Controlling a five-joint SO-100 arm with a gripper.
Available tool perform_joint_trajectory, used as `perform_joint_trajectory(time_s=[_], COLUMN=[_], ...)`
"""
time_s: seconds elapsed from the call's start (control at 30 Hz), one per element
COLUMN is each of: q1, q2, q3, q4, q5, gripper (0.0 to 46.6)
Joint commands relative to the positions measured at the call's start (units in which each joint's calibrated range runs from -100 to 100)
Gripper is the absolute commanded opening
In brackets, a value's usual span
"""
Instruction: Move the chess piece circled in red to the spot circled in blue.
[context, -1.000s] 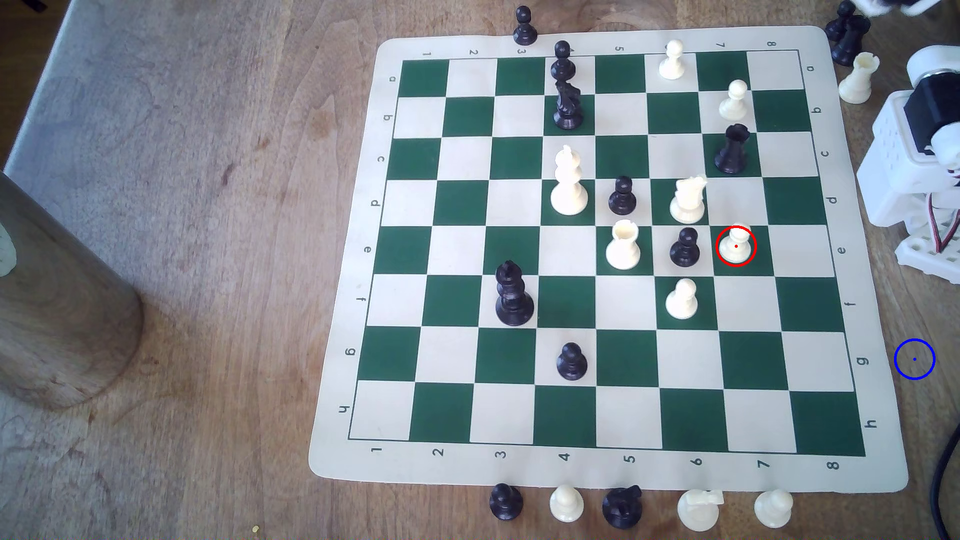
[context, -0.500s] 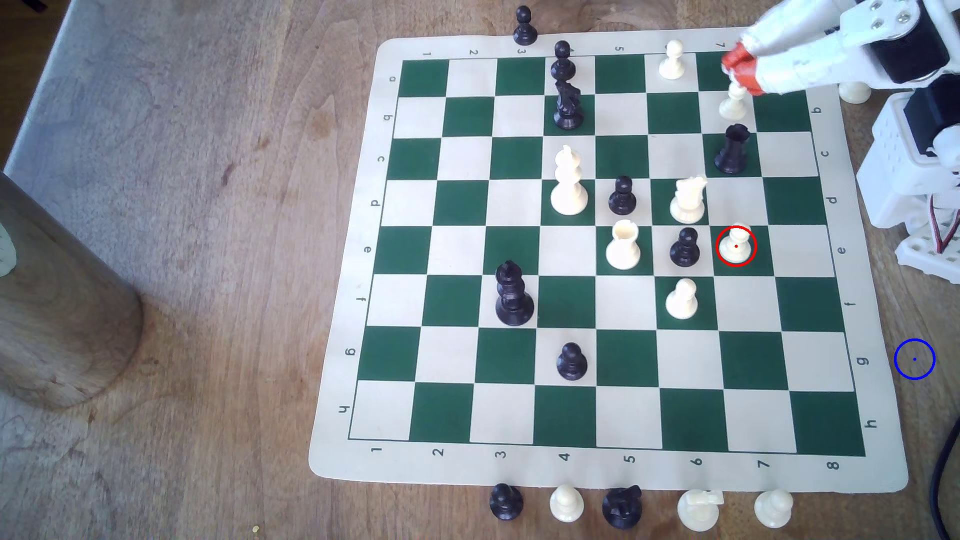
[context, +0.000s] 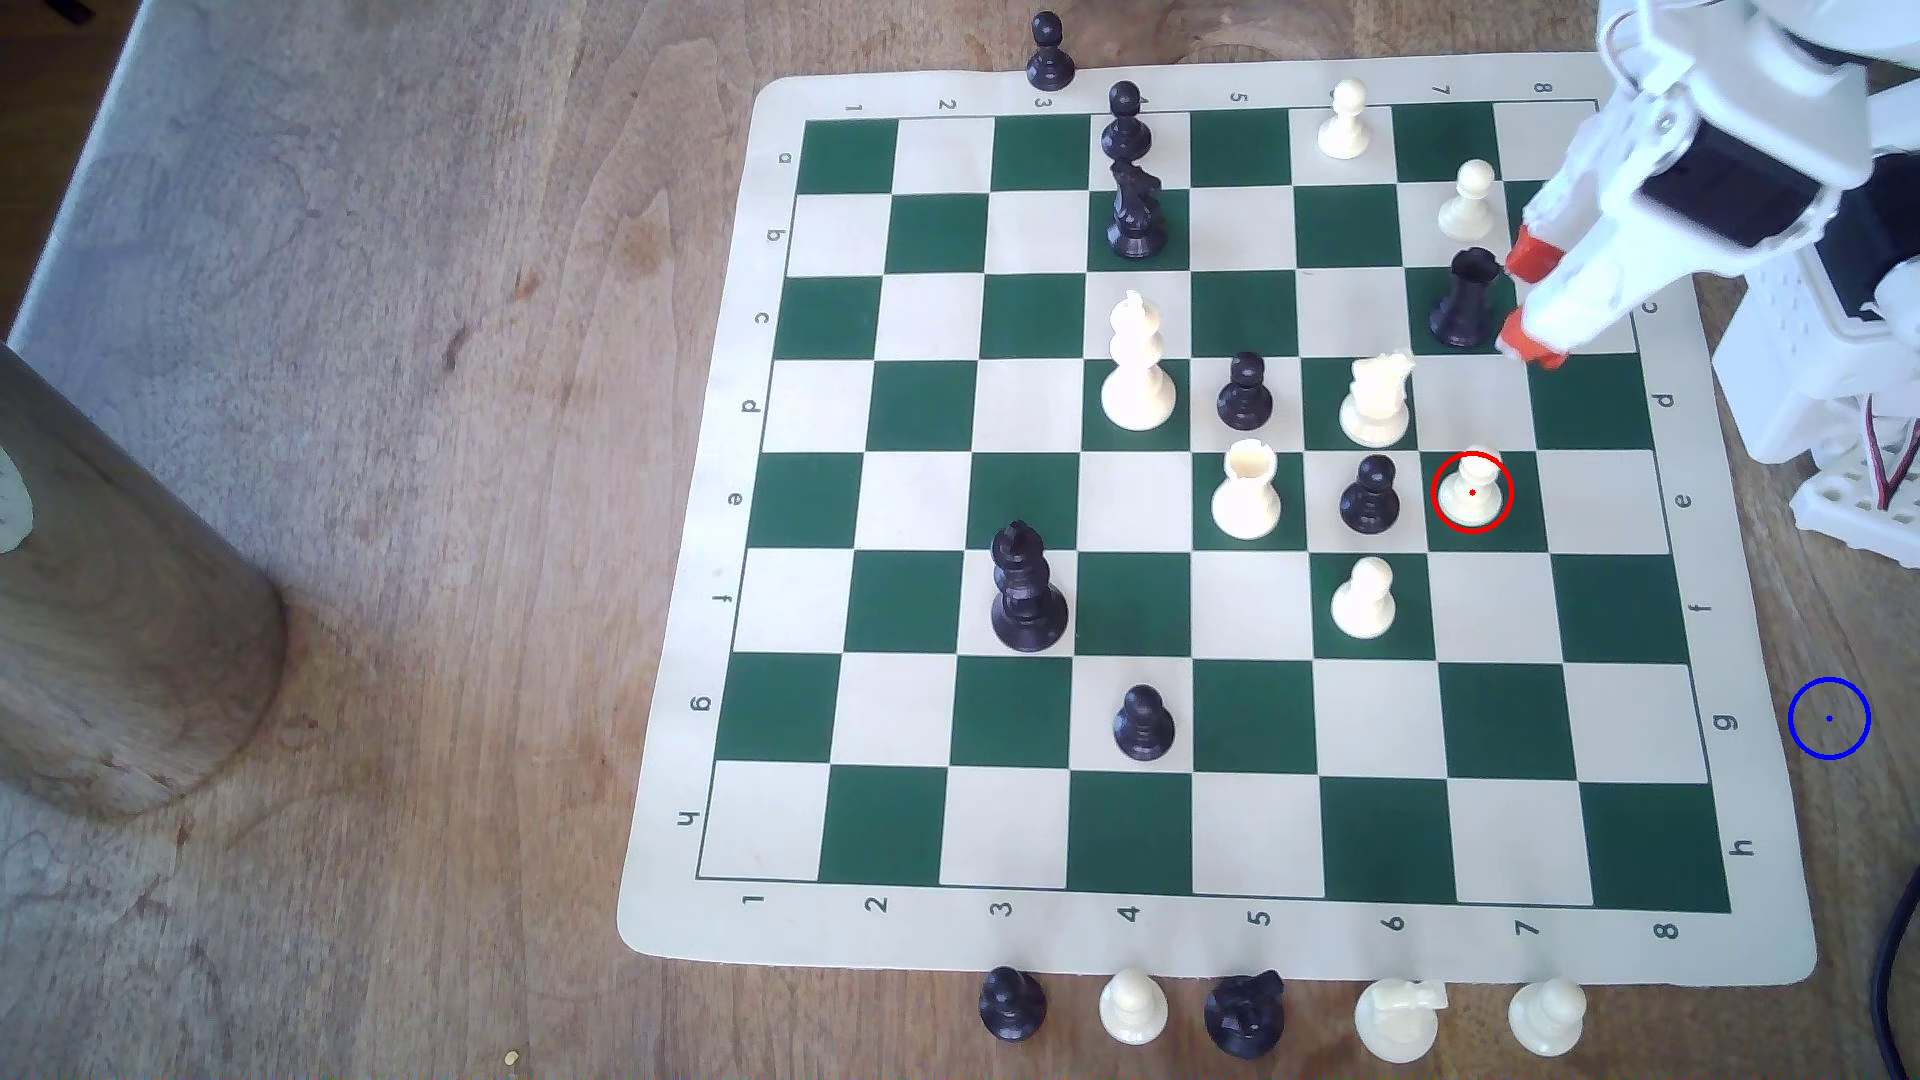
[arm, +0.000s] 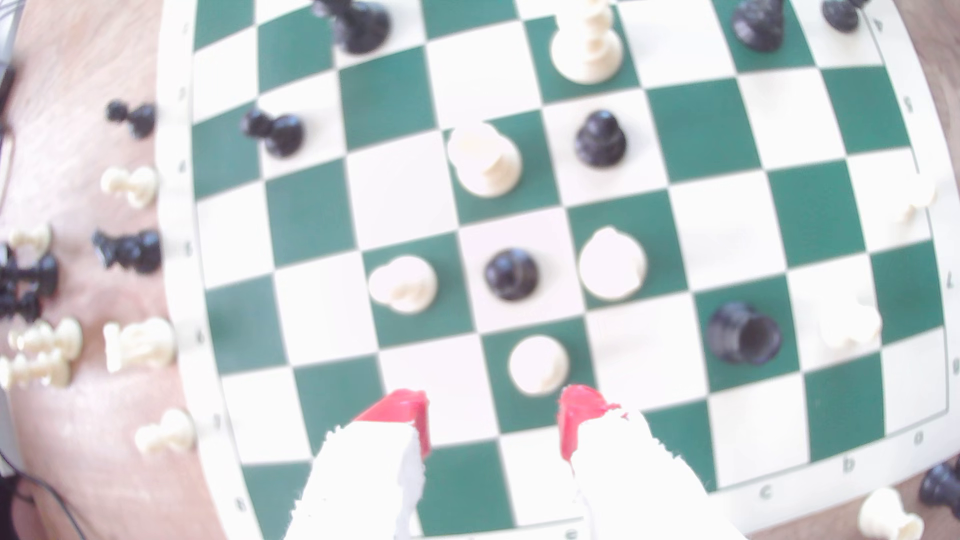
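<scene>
White pawn (context: 1471, 490): upright on green square, red-ringed. Fingers (context: 1525, 296): partly open, empty, at its 12 o'clock. Blue-ringed spot (context: 1829, 718): bare bench.

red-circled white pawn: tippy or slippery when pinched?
The small cream-white plastic pawn with a ball head looks rigid and light. Its flared base should keep it standing, though a high sideways nudge might topple it. The glossy narrow neck may slip between the open end effector's red tips.
</scene>
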Motion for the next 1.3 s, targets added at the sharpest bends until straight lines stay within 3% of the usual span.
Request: perform_joint_trajectory(time_s=[0.0, 0.23, 1.27], q1=[-1.10, -2.04, -1.34], q2=[6.54, 8.16, 21.65], q3=[-2.34, 7.09, 16.88], q4=[-1.64, -7.37, -23.84], q5=[-0.34, -0.49, -0.68], gripper=[13.3, 16.4, 14.0])
